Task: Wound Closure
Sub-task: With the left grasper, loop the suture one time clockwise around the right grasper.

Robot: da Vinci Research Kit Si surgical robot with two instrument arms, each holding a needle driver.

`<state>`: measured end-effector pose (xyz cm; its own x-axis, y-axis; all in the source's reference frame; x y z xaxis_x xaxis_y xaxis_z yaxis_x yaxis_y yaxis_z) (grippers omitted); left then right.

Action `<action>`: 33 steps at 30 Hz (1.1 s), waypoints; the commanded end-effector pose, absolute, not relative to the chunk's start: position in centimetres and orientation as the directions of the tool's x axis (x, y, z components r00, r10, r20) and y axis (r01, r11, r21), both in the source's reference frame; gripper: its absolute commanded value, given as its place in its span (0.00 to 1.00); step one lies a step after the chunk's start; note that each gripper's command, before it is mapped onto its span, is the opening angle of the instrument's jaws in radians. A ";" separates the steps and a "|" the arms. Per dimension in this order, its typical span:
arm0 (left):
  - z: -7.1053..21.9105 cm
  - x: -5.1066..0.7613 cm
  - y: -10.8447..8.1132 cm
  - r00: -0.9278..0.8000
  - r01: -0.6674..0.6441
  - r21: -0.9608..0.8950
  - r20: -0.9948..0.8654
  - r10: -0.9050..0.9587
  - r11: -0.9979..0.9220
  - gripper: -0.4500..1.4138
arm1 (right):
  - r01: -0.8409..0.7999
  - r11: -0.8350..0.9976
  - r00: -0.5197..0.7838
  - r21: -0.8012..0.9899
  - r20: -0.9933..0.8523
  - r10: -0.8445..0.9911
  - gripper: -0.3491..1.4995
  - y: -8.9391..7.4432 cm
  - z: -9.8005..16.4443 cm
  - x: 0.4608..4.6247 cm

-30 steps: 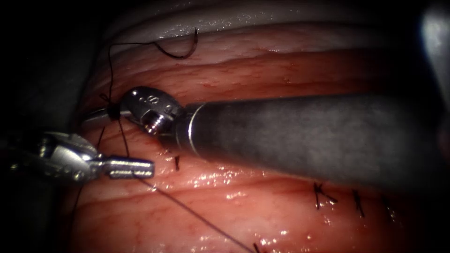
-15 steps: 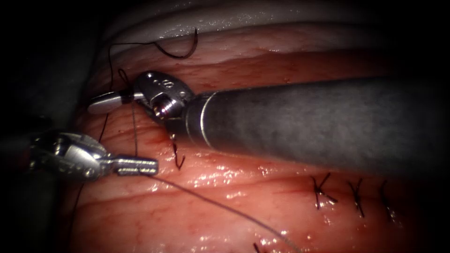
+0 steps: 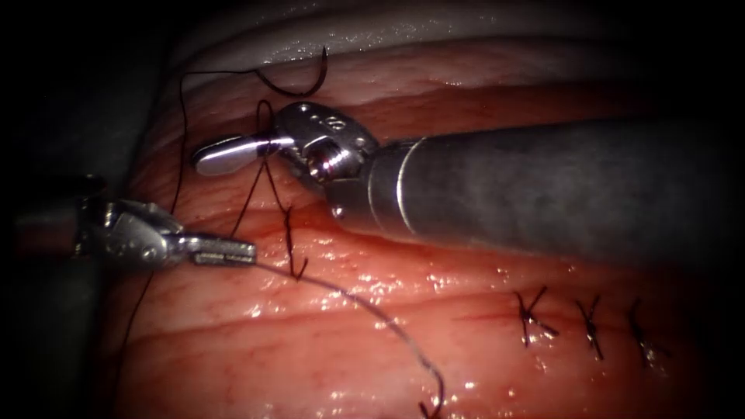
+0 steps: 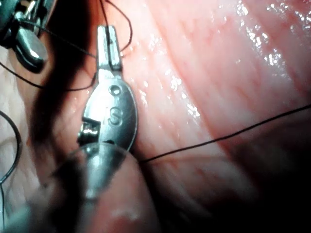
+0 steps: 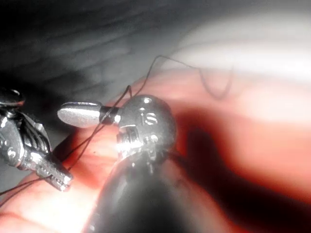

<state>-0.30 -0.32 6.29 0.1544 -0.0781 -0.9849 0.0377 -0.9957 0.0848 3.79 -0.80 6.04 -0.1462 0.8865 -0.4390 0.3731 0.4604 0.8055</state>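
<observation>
My right tool [image 3: 225,153] reaches in over the tissue [image 3: 326,341], its jaws shut and pointing left. The dark thread [image 3: 264,167] is looped around them, and two strands run down from the loop. One strand goes to a stitch [image 3: 291,250] at the cut, the other to my left tool [image 3: 229,250]. That tool lies left of the stitch, shut on the thread. From there the thread curves away to the lower right [image 3: 403,337]. The curved needle [image 3: 306,84] lies free on the far tissue, held by neither tool. The looped right jaws [image 5: 80,114] and the shut left jaws [image 4: 108,46] show close up.
Three finished stitches [image 3: 590,326] sit along the cut to the right. The right tool's thick shaft [image 3: 559,190] lies across the tissue above them. Thread from the needle trails down the tissue's left edge [image 3: 180,132]. Pale fat [image 3: 434,31] borders the far side.
The right tool has moved right and up with the loop still around its jaws, uncovering the stitch. The left tool has stayed nearly in place, and the trailing thread has slackened into a curve.
</observation>
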 end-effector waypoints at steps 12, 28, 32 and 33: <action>6.4 -0.01 0.0 0.325 -0.007 0.000 -0.946 -0.002 -1.000 0.00 | 0.375 0.520 -0.144 0.767 -0.506 0.851 0.00 -0.8 6.1 3.60; 6.7 -0.12 0.0 0.353 0.041 -0.119 -0.927 0.125 -0.992 0.00 | 0.365 0.637 -0.210 0.679 -0.606 0.767 0.24 -0.8 6.0 3.69; 6.7 -0.07 0.0 0.358 0.038 -0.132 -0.924 0.137 -0.991 0.00 | 0.363 0.635 -0.207 0.682 -0.605 0.768 0.61 -0.8 6.0 3.63; 6.7 -0.06 0.0 0.359 0.037 -0.134 -0.923 0.139 -0.990 0.00 | 0.363 0.635 -0.207 0.682 -0.606 0.768 0.64 -0.8 6.0 3.62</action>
